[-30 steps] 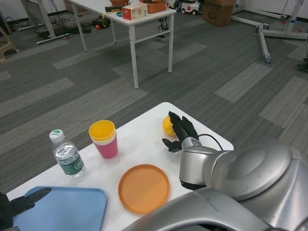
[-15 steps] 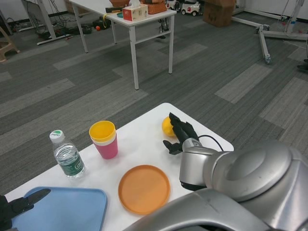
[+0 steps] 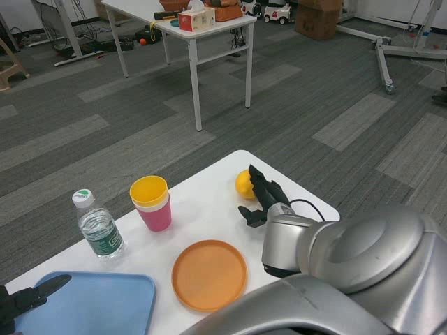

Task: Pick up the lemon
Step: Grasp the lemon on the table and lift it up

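Grey carpet floor (image 3: 126, 132), white table (image 3: 199, 31)

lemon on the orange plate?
No. The lemon sits on the white table beyond the orange plate, by the right hand.

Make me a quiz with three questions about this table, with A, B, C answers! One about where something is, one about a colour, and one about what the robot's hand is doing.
1. Where is the lemon?
A. On the orange plate
B. Near the table's far edge, by the right hand
C. On the blue tray

2. What colour is the bottle's cap?
A. White
B. Red
C. Black

3. What is the right hand doing?
A. Holding the lemon high in the air
B. Gripping the cups
C. Lying against the lemon, which sits on the table

Answers:
1. B: the lemon sits on the white table at its far side, right beside the black hand.
2. A: the cap on the water bottle is white.
3. C: the fingers reach along the lemon's right side and the lemon is still down on the table; a closed grip cannot be made out.
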Robot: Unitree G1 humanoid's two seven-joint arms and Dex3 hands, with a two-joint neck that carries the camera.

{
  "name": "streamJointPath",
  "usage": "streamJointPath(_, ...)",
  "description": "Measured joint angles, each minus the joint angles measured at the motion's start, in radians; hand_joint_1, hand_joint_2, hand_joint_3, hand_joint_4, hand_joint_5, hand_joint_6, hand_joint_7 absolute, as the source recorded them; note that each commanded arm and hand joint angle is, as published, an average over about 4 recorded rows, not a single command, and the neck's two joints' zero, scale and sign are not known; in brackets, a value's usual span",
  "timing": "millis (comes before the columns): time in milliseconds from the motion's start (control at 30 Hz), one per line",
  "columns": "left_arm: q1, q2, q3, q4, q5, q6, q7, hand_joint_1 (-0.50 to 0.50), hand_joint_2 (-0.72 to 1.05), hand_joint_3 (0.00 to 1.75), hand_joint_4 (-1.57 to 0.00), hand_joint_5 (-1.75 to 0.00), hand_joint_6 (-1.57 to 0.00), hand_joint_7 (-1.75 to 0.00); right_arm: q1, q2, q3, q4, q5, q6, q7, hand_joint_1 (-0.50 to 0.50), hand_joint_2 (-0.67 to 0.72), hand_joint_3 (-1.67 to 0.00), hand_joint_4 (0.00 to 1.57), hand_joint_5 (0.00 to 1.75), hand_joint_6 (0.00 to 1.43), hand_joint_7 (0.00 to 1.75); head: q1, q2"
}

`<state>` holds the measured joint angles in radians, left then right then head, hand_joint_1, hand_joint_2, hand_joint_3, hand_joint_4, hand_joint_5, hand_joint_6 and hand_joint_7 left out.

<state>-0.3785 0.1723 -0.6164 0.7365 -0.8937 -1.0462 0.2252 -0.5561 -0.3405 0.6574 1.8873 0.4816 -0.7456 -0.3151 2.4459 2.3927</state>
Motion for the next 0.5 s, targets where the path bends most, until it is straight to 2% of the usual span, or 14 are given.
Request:
streamJointPath(200, 0.006, 0.003, 0.013, 0.0, 0.0, 0.0, 0.0, -0.09, -0.28, 0.09, 0.0, 0.0, 0.0, -0.07, 0.021, -0.001, -0.036, -0.037, 0.013, -0.02, 0.001, -0.46, -0.41, -1.19, 0.0, 0.48, 0.0, 0.56, 0.015, 0.002)
streamJointPath(367, 0.008, 0.005, 0.023, 0.0, 0.0, 0.0, -0.001, -0.09, -0.28, 0.09, 0.0, 0.0, 0.0, -0.07, 0.056, -0.01, -0.084, -0.094, 0.017, -0.033, -0.003, -0.46, -0.41, -1.19, 0.0, 0.48, 0.0, 0.56, 0.024, 0.002)
streamJointPath(500, 0.009, 0.005, 0.03, 0.0, 0.0, 0.0, -0.002, -0.08, -0.28, 0.09, 0.0, 0.0, 0.0, -0.07, 0.075, -0.018, -0.093, -0.13, 0.017, -0.034, -0.012, -0.46, -0.41, -1.19, 0.0, 0.48, 0.0, 0.66, 0.031, 0.001)
